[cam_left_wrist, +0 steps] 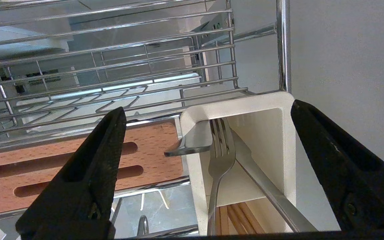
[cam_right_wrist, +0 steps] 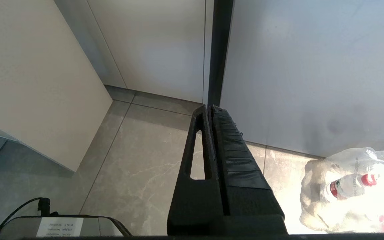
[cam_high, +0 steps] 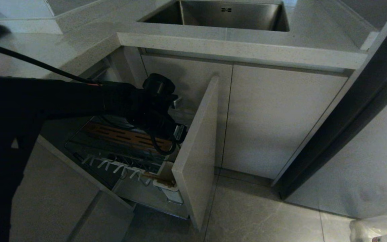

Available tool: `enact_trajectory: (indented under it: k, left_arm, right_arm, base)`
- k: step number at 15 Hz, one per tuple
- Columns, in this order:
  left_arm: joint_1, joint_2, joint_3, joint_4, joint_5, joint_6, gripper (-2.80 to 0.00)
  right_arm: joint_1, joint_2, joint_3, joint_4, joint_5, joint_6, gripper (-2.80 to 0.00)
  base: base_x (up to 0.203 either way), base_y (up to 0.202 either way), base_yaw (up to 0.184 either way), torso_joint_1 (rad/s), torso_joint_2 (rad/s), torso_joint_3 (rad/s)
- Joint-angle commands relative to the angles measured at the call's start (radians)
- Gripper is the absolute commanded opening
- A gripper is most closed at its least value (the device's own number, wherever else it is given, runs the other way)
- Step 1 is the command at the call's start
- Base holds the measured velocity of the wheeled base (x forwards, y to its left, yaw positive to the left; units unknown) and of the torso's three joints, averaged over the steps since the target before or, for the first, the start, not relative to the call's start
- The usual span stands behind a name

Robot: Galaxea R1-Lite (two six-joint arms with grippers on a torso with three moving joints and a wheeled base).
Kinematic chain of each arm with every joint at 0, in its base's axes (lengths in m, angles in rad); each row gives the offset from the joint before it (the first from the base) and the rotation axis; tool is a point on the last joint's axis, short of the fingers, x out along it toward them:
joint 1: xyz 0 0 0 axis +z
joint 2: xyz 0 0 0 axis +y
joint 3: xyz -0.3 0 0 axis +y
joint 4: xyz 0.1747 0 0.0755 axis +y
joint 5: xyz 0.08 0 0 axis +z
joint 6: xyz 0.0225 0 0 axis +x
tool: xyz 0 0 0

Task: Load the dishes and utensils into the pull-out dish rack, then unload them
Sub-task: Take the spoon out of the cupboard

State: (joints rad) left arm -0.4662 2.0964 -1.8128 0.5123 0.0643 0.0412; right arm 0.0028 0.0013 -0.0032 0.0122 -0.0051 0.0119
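I'm working in a home kitchen. A pale speckled stone countertop (cam_high: 240, 50) runs across the far side with a stainless steel sink basin (cam_high: 220, 13) sunk into it. Below are flat beige cabinet doors (cam_high: 274, 117), and on the left a pull-out silver wire dish rack (cam_high: 113, 148) with a slotted brown wooden strip (cam_left_wrist: 62, 166). Grey marbled floor tiles (cam_high: 264, 215) lie nearest me.

floor (cam_high: 264, 215): grey tile | cabinets (cam_high: 281, 121): pale | sink (cam_high: 220, 13): probably steel

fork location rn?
In the left wrist view, the fork stands in the white utensil cup beside the chopsticks, between the left gripper's open jaws.
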Motion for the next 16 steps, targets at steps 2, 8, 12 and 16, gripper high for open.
enact_trajectory:
  k: [2, 8, 12, 16]
  left_arm:
    - [0.0, 0.001, 0.001, 0.003, 0.002, 0.0, -2.8]
    - [0.0, -0.001, 0.0, 0.003, 0.002, 0.0, -2.8]
    - [0.0, -0.001, 0.001, 0.004, 0.002, 0.0, -2.8]
    - [-0.001, -0.005, 0.001, 0.005, 0.001, -0.001, -2.8]
  right_arm:
    - [0.0, 0.0, 0.0, 0.0, 0.001, 0.0, -2.8]
    - [0.0, 0.0, 0.0, 0.0, -0.001, 0.0, -2.8]
    - [0.0, 0.0, 0.0, 0.0, 0.001, -0.001, -2.8]
    - [0.0, 0.0, 0.0, 0.0, 0.001, 0.0, -2.8]
  base:
    - [0.0, 0.0, 0.0, 0.0, 0.0, 0.0]
    - [0.0, 0.0, 0.0, 0.0, 0.0, 0.0]
    - [0.0, 0.0, 0.0, 0.0, 0.0, 0.0]
    - [0.0, 0.0, 0.0, 0.0, 0.0, 0.0]
